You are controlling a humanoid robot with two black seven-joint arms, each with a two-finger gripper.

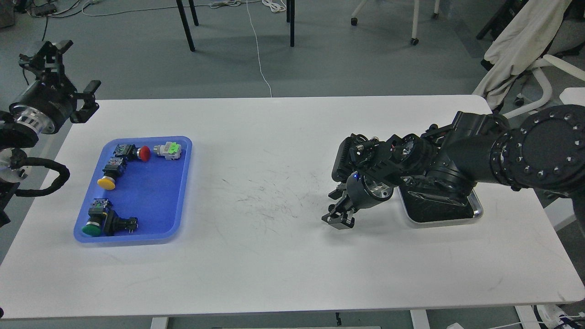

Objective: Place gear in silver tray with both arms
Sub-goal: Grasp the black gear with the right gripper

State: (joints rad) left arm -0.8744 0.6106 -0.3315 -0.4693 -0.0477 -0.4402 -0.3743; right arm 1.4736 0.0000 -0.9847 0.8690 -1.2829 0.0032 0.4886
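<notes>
White tabletop [274,151] fills the head view, grey floor and chair legs behind. Likeliest slip, I judge: the right gripper [339,214], pointing down past the silver tray [475,211] with nothing visible between fingers too dark to read, misses the parts. Those push-button switches [109,176] sit in the blue tray [183,183], below the raised left gripper [73,75], fingers spread.

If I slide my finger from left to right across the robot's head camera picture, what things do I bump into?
Left gripper → blue tray holding button switches → bare white table → right gripper → silver tray, mostly hidden under the right arm.
</notes>
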